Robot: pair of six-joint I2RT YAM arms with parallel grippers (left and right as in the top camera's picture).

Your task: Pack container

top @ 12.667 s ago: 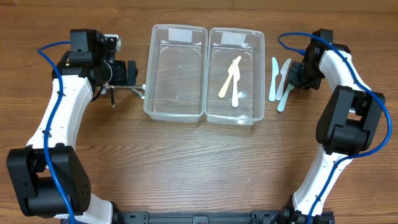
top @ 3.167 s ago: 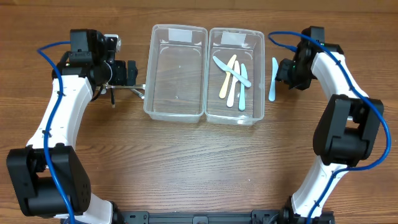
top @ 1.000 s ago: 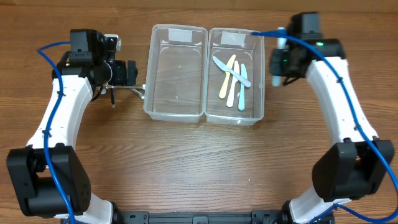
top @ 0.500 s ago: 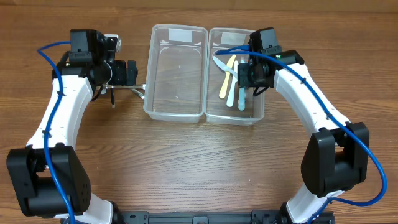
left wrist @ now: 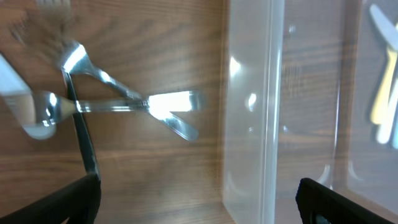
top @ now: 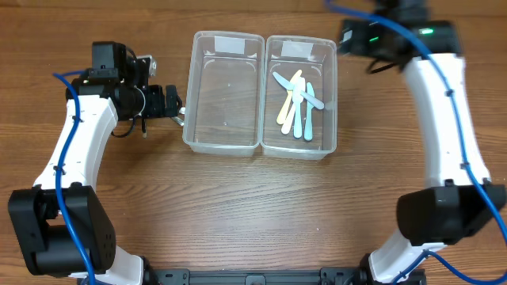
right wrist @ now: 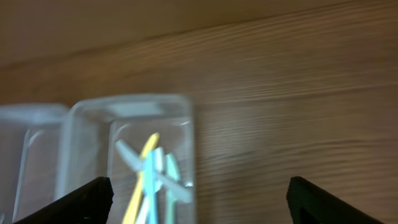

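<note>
Since the earlier frames the last blue piece has left the bench [top: 253, 206] and now lies with the other plastic cutlery [top: 296, 107] in the right container [top: 317, 134]. The right arm has withdrawn from over that container to just beyond its far right corner. The left arm has edged toward the containers.

**Tools.** The right gripper [right wrist: 199, 190] has its fingers spread wide with nothing between them. The left gripper [left wrist: 198, 190] is likewise fully spread and empty.

**Step in hand (judged).** The left container [top: 226, 95] is still bare, so the metal pieces beside it are probably next.
- The fork [left wrist: 112, 81] and spoon [left wrist: 46, 113] lie crossed on the bench, just beside that container's left wall.
- The fingers should straddle a handle on the side away from the wall, so that neither finger strikes the plastic.
- Closing on the crossing may lift both pieces together, but one could slip.
- Taking one handle clear of the other is the safer course.

**Views compared.**
- The left wrist view alone shows the crossing, the fork's tines and a thin dark piece of unclear kind. From overhead the gripper hides most of this.
- Only the overhead view shows both containers whole and the arms' positions.
- The right wrist view confirms the empty gap between the right fingers, which cannot be read from overhead.
</note>
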